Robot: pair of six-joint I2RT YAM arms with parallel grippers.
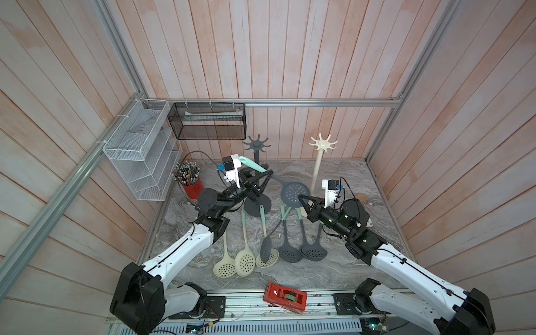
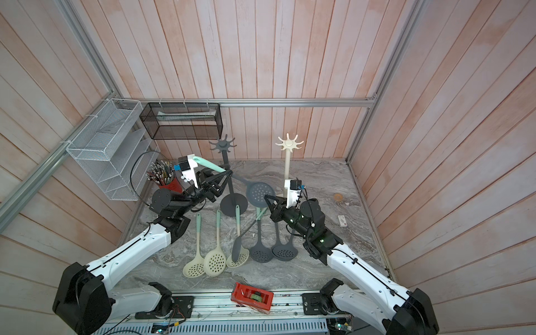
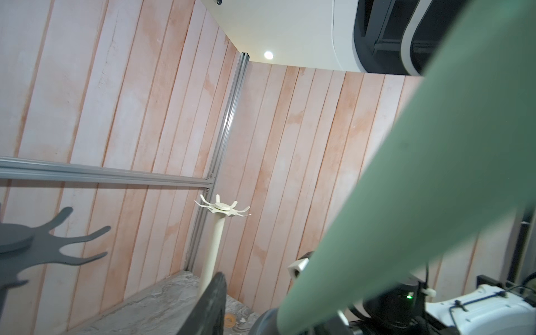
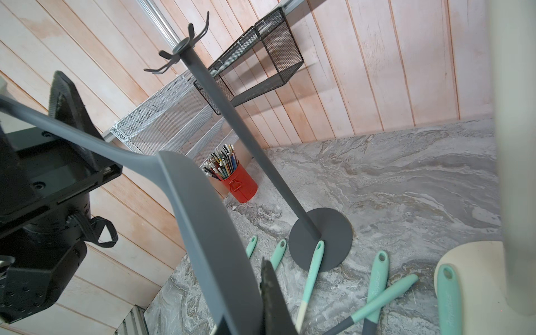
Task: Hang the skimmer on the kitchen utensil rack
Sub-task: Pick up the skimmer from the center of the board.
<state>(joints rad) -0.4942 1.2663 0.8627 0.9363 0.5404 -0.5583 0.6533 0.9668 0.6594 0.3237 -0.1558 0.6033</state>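
Near edge: red tape dispenser. Beyond it, a row of loose skimmers lies flat on the marble surface, heads near, handles far; cream ones L, grey ones R. Mid: task skimmer is up off the surface, carried btwn both arms, w/ the grey perforated head to the R and the mint handle running far-L. R gripper is closed narrow on the head's near rim; the wrist view shows the head pinched at its fingers. L gripper sits round the shaft where mint meets grey; can't tell if it is actually clamped. In both top views the handle crosses the grey rack pole; contact unclear, not yet on a hook. Cream rack stands upright just far-R of the head. Far-L: red pencil cup, then white mesh shelf and black mesh basket on the walls.
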